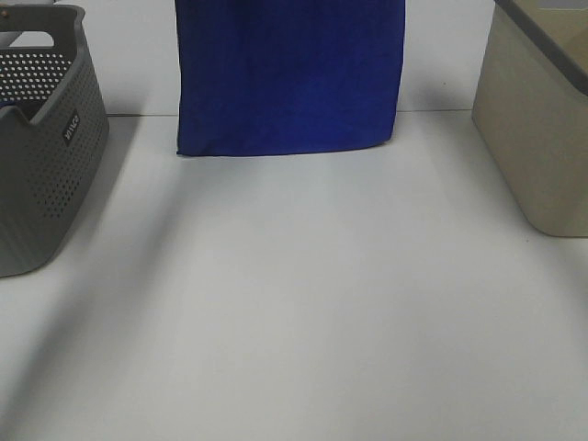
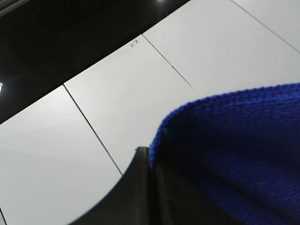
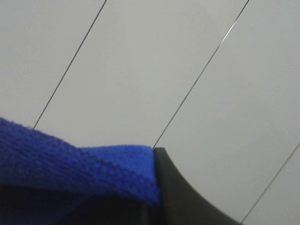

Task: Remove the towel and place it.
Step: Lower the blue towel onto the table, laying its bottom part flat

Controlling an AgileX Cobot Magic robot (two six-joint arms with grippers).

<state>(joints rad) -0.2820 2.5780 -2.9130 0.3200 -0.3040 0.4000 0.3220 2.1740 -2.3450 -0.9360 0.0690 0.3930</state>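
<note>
Over the table point(image 1: 294, 303), left end effector point(image 2: 152, 159) and right end effector point(image 3: 154, 187) clamp the hanging towel point(image 1: 289, 78).

Hanging upright and flat by the table's point(image 1: 294, 303) far edge: plain deep-blue towel point(image 1: 289, 78), lower hem nearly level.

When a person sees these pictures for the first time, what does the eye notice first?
The deep blue towel strikes first, hanging flat at the top middle of the high view, above the white table. A grey perforated basket stands at the left edge, a beige bin at the right. In the wrist views the left gripper and right gripper each pinch the towel's edge.
</note>
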